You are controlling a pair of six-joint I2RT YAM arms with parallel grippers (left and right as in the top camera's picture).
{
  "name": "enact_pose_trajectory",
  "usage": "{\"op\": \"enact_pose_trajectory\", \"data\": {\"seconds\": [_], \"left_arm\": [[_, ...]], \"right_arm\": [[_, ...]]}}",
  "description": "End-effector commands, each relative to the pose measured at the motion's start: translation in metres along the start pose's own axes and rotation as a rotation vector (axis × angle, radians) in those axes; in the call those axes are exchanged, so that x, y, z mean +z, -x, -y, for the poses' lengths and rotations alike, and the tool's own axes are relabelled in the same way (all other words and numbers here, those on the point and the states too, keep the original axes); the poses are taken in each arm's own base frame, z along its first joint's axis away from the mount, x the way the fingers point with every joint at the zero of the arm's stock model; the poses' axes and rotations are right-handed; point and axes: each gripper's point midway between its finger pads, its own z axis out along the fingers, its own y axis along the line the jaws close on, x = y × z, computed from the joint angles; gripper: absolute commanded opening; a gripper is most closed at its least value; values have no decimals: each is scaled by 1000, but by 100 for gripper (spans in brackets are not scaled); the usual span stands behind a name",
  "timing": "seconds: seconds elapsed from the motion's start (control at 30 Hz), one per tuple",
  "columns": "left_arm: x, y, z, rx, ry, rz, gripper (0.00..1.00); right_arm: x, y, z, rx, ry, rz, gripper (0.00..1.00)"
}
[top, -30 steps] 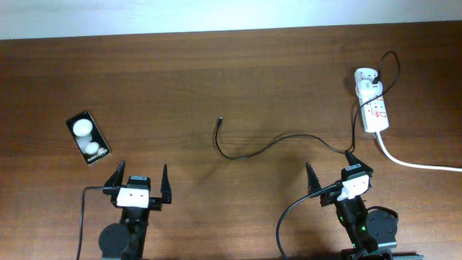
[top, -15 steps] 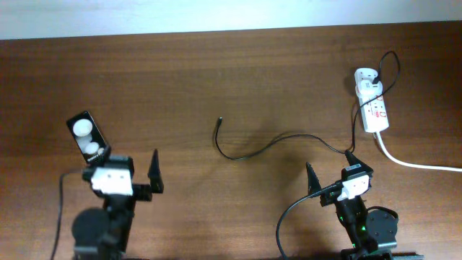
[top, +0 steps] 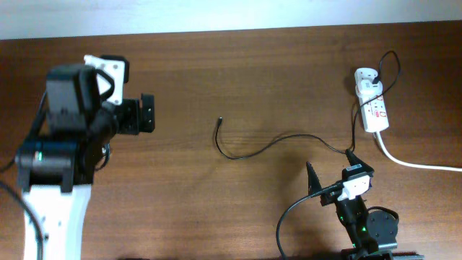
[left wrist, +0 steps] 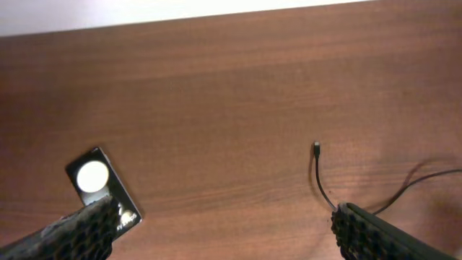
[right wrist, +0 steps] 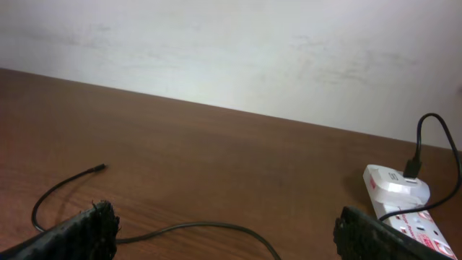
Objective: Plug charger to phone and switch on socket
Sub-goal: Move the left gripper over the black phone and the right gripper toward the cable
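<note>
Both spread wide, empty: left hand [left wrist: 220,230], right hand [right wrist: 224,232].

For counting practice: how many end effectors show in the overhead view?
2. The left end effector is at upper left; the right end effector sits at lower right. No more seem hidden.

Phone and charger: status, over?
Left gripper open, empty, raised over phone. Right gripper open, empty, low. Charger tip loose on table, not in phone. Nothing blocking.
</note>
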Motion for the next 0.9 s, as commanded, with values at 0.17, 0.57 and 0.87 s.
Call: {"op": "enact_pose_trajectory", "data": {"seconds": [0.17, 0.57, 0.87], "left_arm": [[34, -7, 2, -5, -23, -111, 99], [35, -8, 3, -6, -27, -117, 99], [34, -14, 3, -6, -28, -141, 99]], "right_arm": [[-5, 38, -4, 179, 35, 114, 99], [-33, 67, -15, 243, 75, -119, 99], [-10, 92, -9, 331, 60, -551, 99]]}}
